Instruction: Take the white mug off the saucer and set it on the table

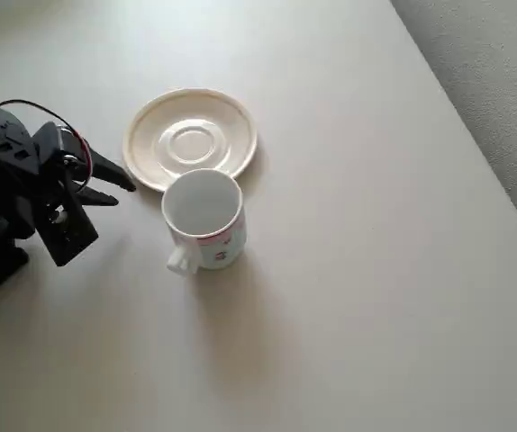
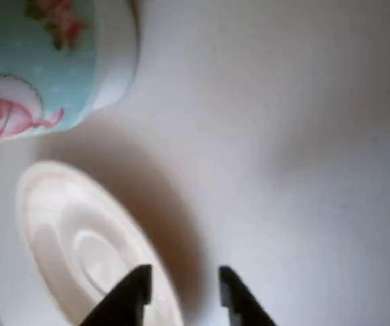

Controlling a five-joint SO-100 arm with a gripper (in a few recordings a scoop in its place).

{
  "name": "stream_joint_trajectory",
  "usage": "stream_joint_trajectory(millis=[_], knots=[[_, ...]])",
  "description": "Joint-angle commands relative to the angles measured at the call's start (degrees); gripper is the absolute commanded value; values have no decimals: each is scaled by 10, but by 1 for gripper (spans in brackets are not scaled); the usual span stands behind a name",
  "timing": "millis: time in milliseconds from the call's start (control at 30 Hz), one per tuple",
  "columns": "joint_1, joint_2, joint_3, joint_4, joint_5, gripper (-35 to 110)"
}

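In the overhead view the white mug (image 1: 204,219) stands upright on the bench (image 1: 376,297), a little left of the frame's centre, with its open mouth facing up and its loop handle pointing toward the lower left. Pink and pale green print shows on its lower side. The saucer (image 1: 190,138) lies just above it in the frame, with nothing on it, its circular centre well bare. The mug's upper rim sits right at the saucer's lower edge; whether the 2 touch cannot be told from above.

The black arm fills the left edge of the overhead view, and its gripper (image 1: 110,185) points right toward the saucer and mug. The 2 fingers (image 1: 114,171) are spread slightly apart with nothing between them, their tips just left of the saucer's lower left rim and well clear of the mug.

In the wrist view the fingers (image 2: 135,292) rise from the bottom edge, parted with an empty gap between them. The saucer (image 2: 59,231) stretches across the lower left of that frame, and the left finger overlaps its rim in the picture. The mug (image 2: 52,61) fills the upper left corner, blurred, with a teal band and pink figures on its side, casting a brownish shadow onto the bench (image 2: 304,136).

Grey textured floor (image 1: 502,81) shows past the bench's straight edge at the upper right of the overhead view.
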Motion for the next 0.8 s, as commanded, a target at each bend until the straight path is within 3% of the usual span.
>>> stream_joint_trajectory(millis=[0, 133, 767], knots=[[-2, 2, 0, 1, -4, 6], [-5, 2, 0, 1, -6, -2], [-5, 2, 0, 1, -6, -2]])
